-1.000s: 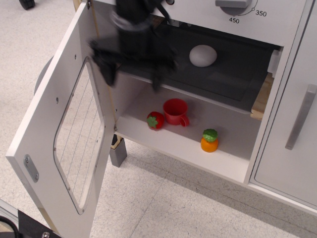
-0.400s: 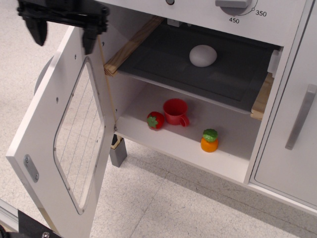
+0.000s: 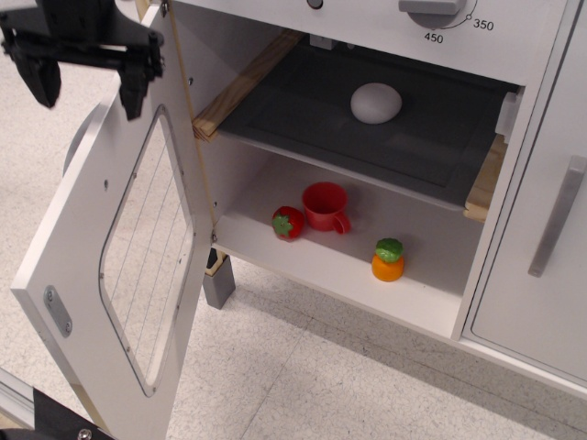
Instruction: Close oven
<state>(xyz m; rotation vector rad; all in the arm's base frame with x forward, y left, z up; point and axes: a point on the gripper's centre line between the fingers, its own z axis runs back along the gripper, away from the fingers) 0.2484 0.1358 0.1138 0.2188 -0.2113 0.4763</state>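
Observation:
The white toy oven (image 3: 367, 275) stands open, with a dark grey tray shelf (image 3: 367, 128) and a temperature dial (image 3: 436, 7) above it. Its white door (image 3: 124, 266), with a rounded wire-lined window (image 3: 147, 257), swings out to the left. My black gripper (image 3: 87, 78) is open at the top left, just beyond the door's upper outer edge, its two fingers pointing down. It holds nothing. The door's bar handle is only partly visible.
A white egg (image 3: 376, 103) lies on the tray shelf. A red cup (image 3: 326, 206), a strawberry (image 3: 288, 223) and an orange toy vegetable (image 3: 388, 259) sit on the oven floor. A cupboard door with a vertical grey handle (image 3: 558, 215) is at the right.
My gripper has left the oven cavity and moved left, past the door's top edge, then slightly further left and down. The door has not moved.

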